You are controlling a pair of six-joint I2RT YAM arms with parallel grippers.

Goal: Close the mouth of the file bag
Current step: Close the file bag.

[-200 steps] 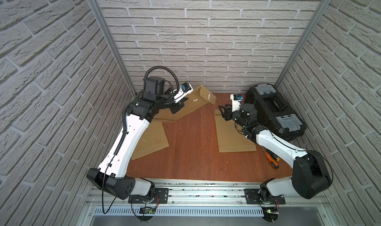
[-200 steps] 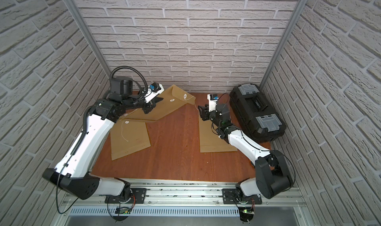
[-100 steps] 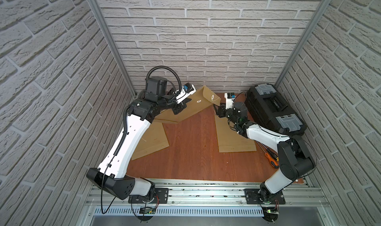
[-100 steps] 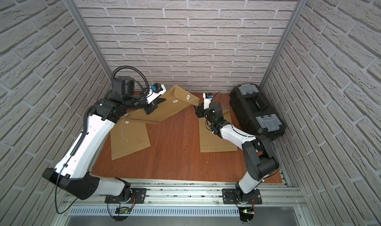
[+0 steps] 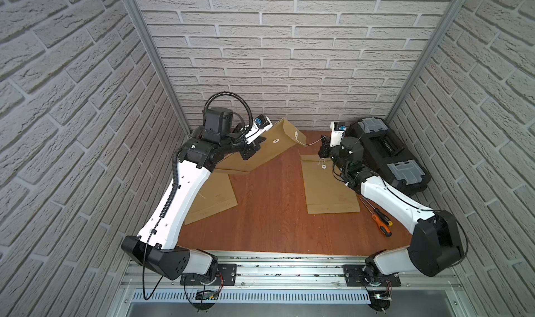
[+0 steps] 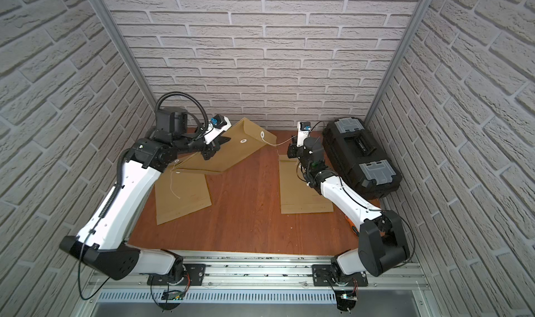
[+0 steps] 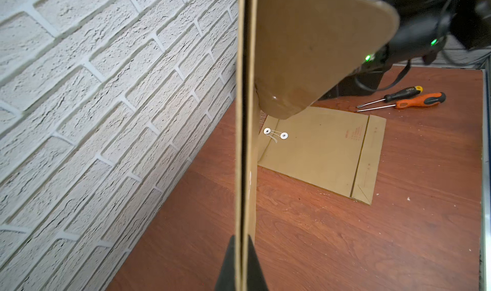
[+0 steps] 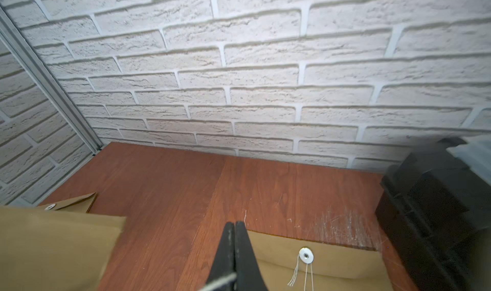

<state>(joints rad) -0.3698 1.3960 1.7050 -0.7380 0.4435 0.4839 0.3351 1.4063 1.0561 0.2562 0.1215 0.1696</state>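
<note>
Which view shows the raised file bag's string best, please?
A top view: the string shows whole, leaving the file bag's flap. The right wrist view catches only a blurred bit in the right gripper's shut jaws; the left wrist view, none.

We see a matt brown paper file bag (image 5: 272, 149) with a thin white string (image 6: 276, 144), a smooth reddish wood-grain table (image 5: 269, 220), rough white brick-textured walls (image 5: 289, 55), and a matt black plastic toolbox (image 5: 385, 153) at the frame's right.
</note>
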